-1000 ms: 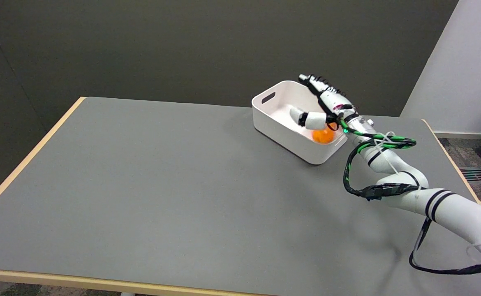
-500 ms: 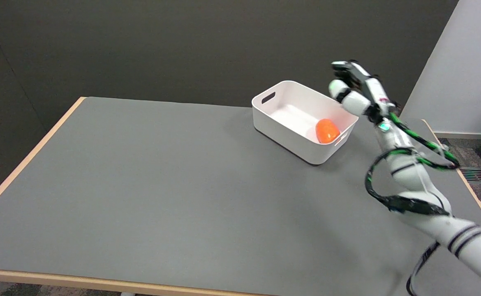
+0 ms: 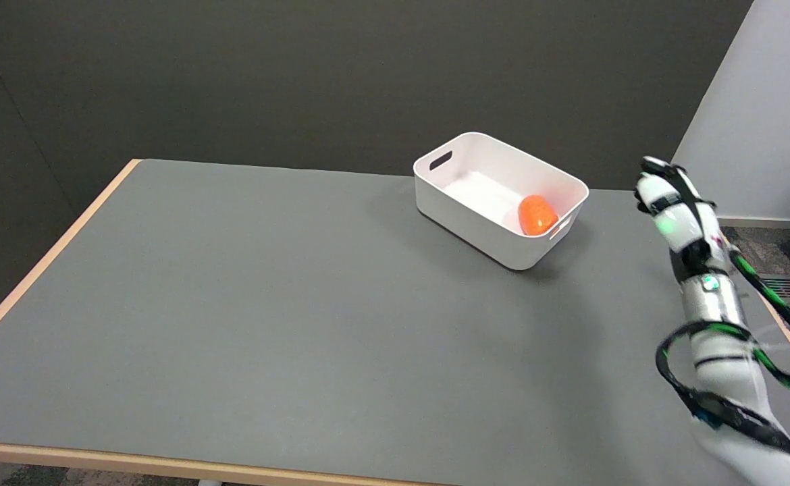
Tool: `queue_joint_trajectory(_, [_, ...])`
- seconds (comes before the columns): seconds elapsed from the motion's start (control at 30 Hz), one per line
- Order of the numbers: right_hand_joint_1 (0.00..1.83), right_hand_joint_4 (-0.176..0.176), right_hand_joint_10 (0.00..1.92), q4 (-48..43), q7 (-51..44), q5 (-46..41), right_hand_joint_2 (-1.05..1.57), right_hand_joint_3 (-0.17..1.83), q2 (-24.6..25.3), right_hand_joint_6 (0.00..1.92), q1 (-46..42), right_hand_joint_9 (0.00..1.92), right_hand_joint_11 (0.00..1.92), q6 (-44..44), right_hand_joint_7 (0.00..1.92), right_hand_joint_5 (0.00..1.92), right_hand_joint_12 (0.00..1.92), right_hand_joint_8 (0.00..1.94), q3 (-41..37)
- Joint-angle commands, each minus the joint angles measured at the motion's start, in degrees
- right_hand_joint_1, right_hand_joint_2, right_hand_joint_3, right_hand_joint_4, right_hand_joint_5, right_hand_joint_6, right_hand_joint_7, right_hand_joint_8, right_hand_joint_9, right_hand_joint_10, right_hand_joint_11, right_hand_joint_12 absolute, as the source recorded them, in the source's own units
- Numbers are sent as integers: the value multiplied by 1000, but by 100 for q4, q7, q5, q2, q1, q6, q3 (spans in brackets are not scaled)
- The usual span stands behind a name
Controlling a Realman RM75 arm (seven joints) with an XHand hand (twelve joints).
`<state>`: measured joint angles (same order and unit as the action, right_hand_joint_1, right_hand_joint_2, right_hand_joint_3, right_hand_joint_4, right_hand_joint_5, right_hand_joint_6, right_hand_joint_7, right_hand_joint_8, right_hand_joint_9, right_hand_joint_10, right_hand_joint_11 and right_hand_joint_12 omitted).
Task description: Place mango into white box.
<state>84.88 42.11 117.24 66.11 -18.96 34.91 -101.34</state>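
Observation:
The orange mango (image 3: 537, 214) lies inside the white box (image 3: 462, 219), against its near right corner. The box stands at the far edge of the grey table, a little right of centre. My right hand (image 3: 672, 206) is raised in the air well to the right of the box, clear of it, and holds nothing. Its fingers point forward and look blurred, so how far apart they are is hard to tell.
The grey table (image 3: 267, 304) has a wooden edge along its left and front sides. A light wall panel (image 3: 759, 101) stands at the far right. My right arm with its green and black cables (image 3: 739, 364) comes in from the lower right.
My right hand let go of the mango in the box, rose out of it, then pulled back to the right and toward me. The mango stays in the box.

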Motion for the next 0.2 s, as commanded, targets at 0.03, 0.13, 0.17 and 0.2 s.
queue_joint_trajectory(0.03, [333, 136, 679, 403, 185, -391, 747, 926, 695, 606, -1263, 305, 132, 719, 362, 293, 1126, 420, -262])
queue_joint_trajectory(0.13, [334, 136, 679, 464, 185, -403, 746, 925, 694, 609, -1264, 305, 132, 753, 361, 294, 1126, 418, -205])
queue_joint_trajectory(0.17, [335, 137, 679, 505, 185, -412, 746, 924, 694, 609, -1259, 305, 131, 763, 360, 294, 1126, 418, -173])
queue_joint_trajectory(0.2, [336, 136, 680, 535, 185, -415, 745, 925, 694, 610, -1257, 305, 131, 778, 360, 294, 1125, 418, -144])
